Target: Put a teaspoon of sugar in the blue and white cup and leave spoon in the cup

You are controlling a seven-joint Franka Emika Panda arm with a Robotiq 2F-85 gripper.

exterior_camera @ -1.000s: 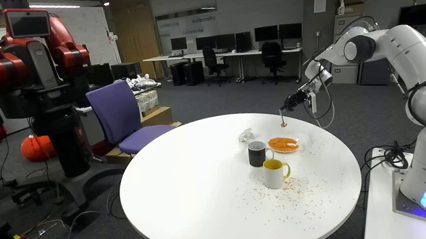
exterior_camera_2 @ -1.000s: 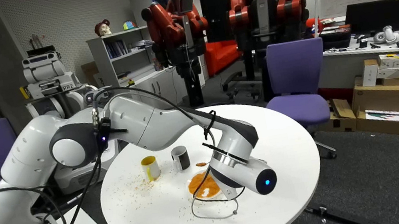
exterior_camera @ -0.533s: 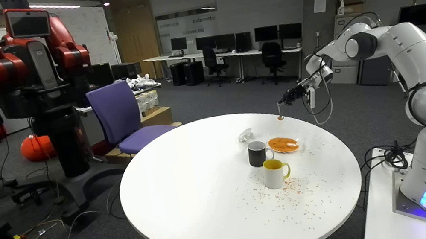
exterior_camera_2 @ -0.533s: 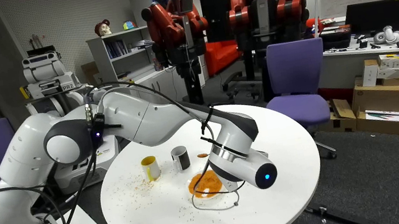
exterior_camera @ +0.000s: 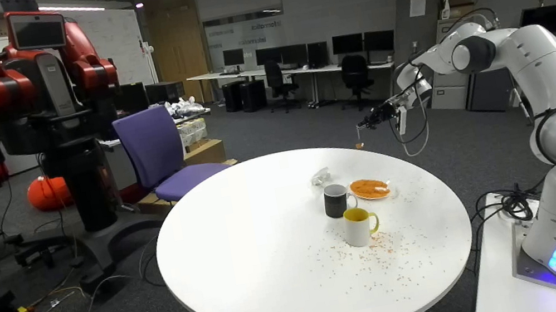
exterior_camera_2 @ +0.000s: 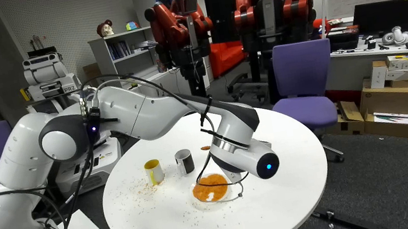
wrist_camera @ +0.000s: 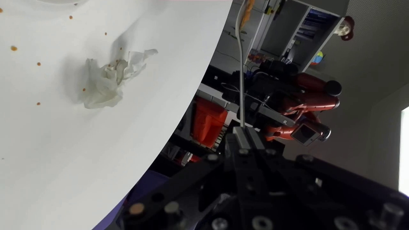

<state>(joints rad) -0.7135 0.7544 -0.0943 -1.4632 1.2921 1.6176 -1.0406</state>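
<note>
My gripper (exterior_camera: pixel 360 126) is shut on the thin spoon (wrist_camera: pixel 241 80) by its handle, held above the far part of the table. The handle rises from the closed fingertips (wrist_camera: pixel 245 130) in the wrist view. The spoon's bowl carries orange grains; it shows in both exterior views, where the spoon (exterior_camera: pixel 359 146) hangs down and its bowl, the spoon (exterior_camera_2: pixel 205 148), is past the wrist. A white plate (exterior_camera_2: pixel 210 197) of orange grains stands on the table. No cup I can tell as blue and white shows; it is most likely the dark and grey mug.
On the white round table (exterior_camera: pixel 249 251) stand a dark and grey mug (exterior_camera: pixel 335 203) and a white mug with yellow inside (exterior_camera: pixel 357 230). Crumpled white tissue (wrist_camera: pixel 105 84) lies near the far edge. Spilled grains are scattered around the mugs and plate. A purple chair (exterior_camera: pixel 153 154) stands by the table.
My gripper has risen with the spoon and shifted slightly left in an exterior view, farther above the table and plate. The plate and mugs have not moved.
</note>
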